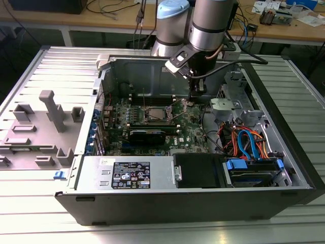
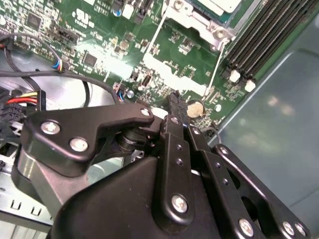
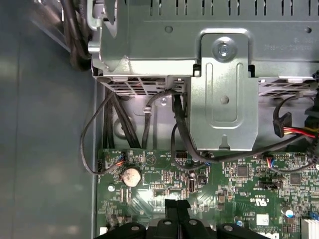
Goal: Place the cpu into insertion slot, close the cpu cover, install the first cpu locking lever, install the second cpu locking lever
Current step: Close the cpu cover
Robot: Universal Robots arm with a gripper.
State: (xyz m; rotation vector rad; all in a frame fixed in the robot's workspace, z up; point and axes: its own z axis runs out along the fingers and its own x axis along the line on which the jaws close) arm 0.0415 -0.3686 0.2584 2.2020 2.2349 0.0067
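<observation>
Jaws closed on nothing beside coin cell (image 3: 131, 175), apart from insertion slot (image 1: 152, 115).

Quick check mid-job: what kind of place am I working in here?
Probably a robotics or electronics lab: an open desktop computer case lies on a slatted metal table, and the wooden benches behind it carry loose cables.

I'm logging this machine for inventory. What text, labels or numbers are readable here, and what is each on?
Black-and-white label on the power supply: print too small to read.
Small white sticker beside it: too small to read.
White markings on the motherboard: blurred, unreadable.
Stamped characters on the metal cage: too faint to read.
Nothing can be quoted.
</observation>
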